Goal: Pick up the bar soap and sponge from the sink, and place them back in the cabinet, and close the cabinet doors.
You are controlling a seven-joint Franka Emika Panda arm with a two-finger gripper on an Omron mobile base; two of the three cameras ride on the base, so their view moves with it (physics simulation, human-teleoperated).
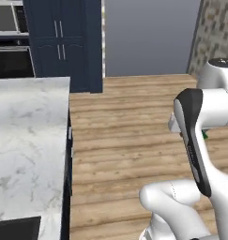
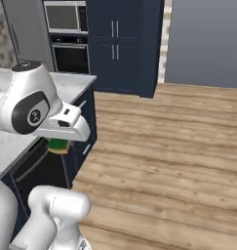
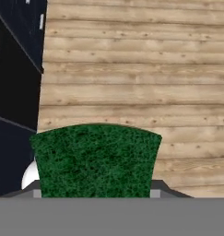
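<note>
Sponge (image 3: pixel 96 159) pinched in your fingers (image 2: pixel 59 145), lower left over the wood floor (image 2: pixel 178 146) | soap, stowing, door-closing remain.

Arm: my white arm folds at the elbow, forearm raised over its base | Hand: points downward | Gripper (image 2: pixel 58 145): my jaws are clamped on the sponge (image 3: pixel 96 160), carried in the air.
</note>
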